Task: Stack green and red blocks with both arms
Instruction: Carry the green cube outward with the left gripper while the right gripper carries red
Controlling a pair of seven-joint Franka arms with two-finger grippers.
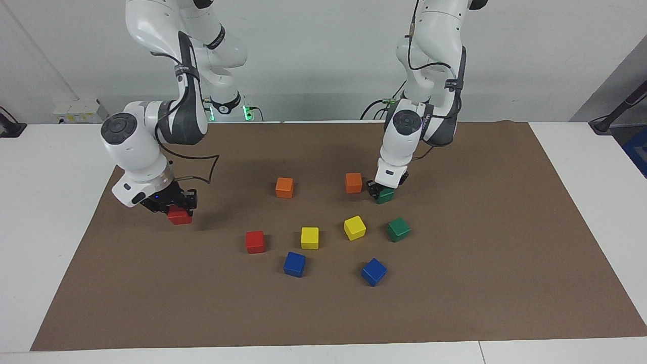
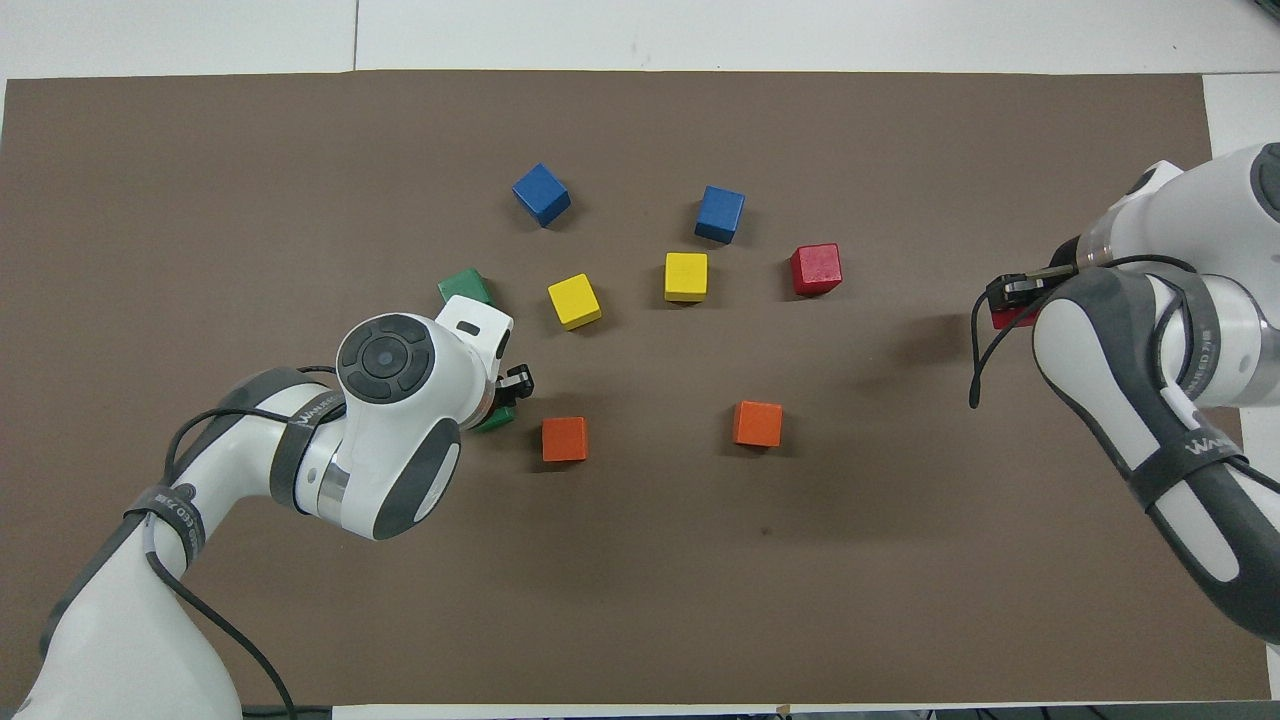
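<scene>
Open brown mat (image 1: 480, 283) toward the left arm's end; middle crowded by yellow cubes (image 1: 310, 237), blue cubes (image 1: 294, 264) (orange cubes (image 1: 284, 187) nearer the robots).

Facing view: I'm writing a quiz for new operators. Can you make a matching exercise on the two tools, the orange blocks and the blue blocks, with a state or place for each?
Things
1. right tool
2. left tool
3. orange blocks
4. blue blocks

States or places
A. the free blocks farthest from the robots
B. shut on a green block beside an orange one
C. the free blocks nearest to the robots
D. shut on a red block, toward the right arm's end of the table

Pairs: 1-D, 2-B, 3-C, 4-A
</scene>
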